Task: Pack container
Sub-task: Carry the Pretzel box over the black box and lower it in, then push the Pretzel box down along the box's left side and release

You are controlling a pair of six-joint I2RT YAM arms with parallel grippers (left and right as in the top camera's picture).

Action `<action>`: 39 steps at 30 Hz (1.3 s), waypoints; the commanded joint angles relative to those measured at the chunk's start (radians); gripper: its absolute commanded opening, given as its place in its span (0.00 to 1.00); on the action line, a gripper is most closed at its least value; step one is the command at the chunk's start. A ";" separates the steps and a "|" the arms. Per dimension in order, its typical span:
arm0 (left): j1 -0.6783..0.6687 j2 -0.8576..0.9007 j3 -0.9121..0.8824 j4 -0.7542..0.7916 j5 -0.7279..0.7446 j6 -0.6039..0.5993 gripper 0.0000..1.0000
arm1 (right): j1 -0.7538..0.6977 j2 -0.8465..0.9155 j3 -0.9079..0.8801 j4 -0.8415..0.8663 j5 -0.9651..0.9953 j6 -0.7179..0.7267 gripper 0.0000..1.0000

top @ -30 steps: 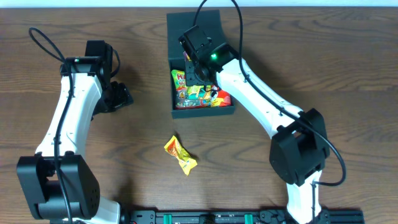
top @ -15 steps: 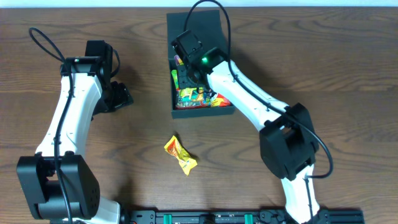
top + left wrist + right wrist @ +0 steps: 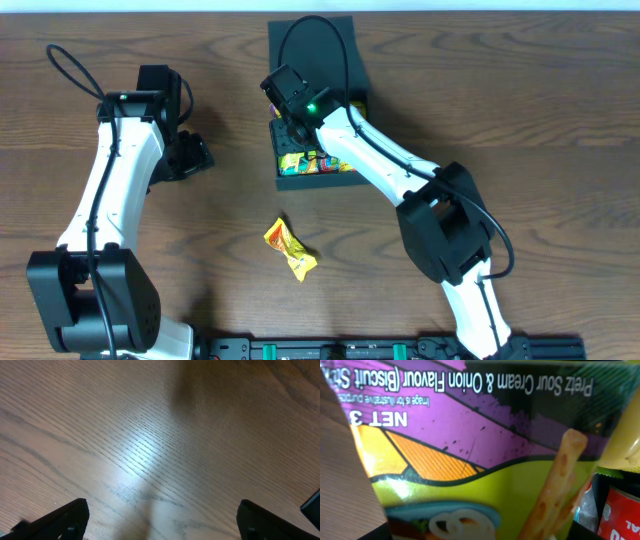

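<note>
Container point(image 3: 325, 182): located far centre of table point(image 3: 500, 100), lid folded back | right gripper point(image 3: 290, 126): positioned inside at left wall, grip state not discernible | left gripper point(image 3: 198, 153): 2 fingers spread over bare wood | packet point(image 3: 470, 435): "Pretz Sour Cream & Onion Flavour" printed.

The left arm point(image 3: 110, 190) rises from the near left edge and bends inward, and the left gripper point(image 3: 192, 155) hangs low with its fingers point(image 3: 65, 517) spread wide. The right arm point(image 3: 390, 165) stretches from the near right, elbow bent, far forward and leftward. The right gripper point(image 3: 477, 530) points down, with its dark fingers mostly hidden behind a packet.
</note>
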 commanded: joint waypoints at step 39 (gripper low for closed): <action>0.003 0.004 -0.004 -0.002 0.000 -0.004 0.95 | 0.008 -0.104 0.090 -0.112 0.095 -0.015 0.02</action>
